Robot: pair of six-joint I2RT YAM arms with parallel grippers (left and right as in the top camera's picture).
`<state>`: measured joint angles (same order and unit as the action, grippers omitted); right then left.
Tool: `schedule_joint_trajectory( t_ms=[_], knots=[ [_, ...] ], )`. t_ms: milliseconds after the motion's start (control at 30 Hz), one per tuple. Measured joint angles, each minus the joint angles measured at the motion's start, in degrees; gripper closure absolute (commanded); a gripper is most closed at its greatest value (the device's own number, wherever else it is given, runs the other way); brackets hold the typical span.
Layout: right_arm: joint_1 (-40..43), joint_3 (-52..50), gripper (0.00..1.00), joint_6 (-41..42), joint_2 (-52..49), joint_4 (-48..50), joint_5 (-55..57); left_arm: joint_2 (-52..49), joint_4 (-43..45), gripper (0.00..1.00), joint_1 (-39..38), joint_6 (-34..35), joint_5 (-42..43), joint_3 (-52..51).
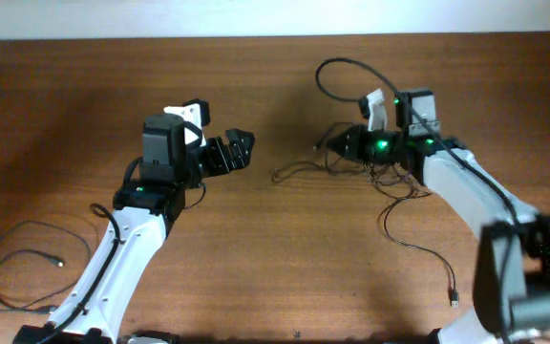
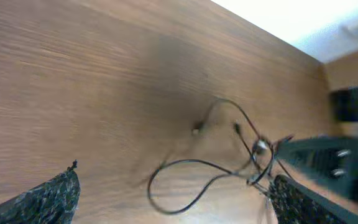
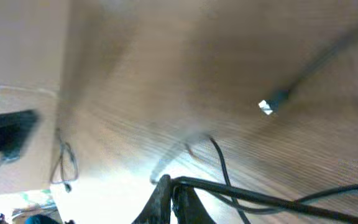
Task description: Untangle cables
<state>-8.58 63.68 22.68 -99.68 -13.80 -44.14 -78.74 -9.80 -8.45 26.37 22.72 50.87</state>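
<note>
Over on the right half of the worktop (image 1: 275, 253), we've got the right gripper (image 1: 335, 145) pinched together on a strand of the knotted bunch (image 1: 394, 180) of cables, which sits right by that arm's wrist. The left gripper (image 1: 239, 150) hovers near the middle with its jaws wide apart, holding nothing. One loose cable (image 1: 29, 252) lies on its own, way off at the near-left corner and well apart from the rest, so we'd call that one done. Our guess is we're roughly a third of the way, since the other strands cross each other and need pulling apart.
</note>
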Motion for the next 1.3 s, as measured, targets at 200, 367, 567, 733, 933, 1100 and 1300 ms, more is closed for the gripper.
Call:
schedule_joint_trajectory(
  t_ms=[200,367,567,733,933,1100,1300],
  knots=[
    [-2.8,2.0,0.96,-0.6,24.9,-4.8,-0.9,0.0,0.2,0.01,-3.0,0.7,5.1,0.0],
    [-8.8,2.1,0.96,-0.6,27.4,-11.1,4.1,0.0,1.2,0.01,-10.7,0.9,5.2,0.0],
    [-10.8,6.1,0.96,-0.6,27.4,-11.3,5.3,0.0,5.0,0.01,-16.0,0.9,1.2,-0.1],
    [-10.8,13.2,0.96,-0.6,27.4,-11.5,0.7,-4.2,11.1,0.05,-21.2,1.3,-2.4,0.0],
    [-9.2,20.1,0.96,-2.8,27.2,-14.9,1.4,-14.0,11.3,1.00,-24.9,3.1,-9.0,0.8],
    [-2.7,28.5,0.91,-7.7,28.3,-25.9,27.9,-17.0,-6.5,1.00,-21.9,3.0,-29.5,0.1],
    [-0.8,29.1,0.61,-8.3,26.6,-47.9,39.5,-14.5,-6.5,1.00,-17.2,3.0,-27.2,0.2]
  ],
)
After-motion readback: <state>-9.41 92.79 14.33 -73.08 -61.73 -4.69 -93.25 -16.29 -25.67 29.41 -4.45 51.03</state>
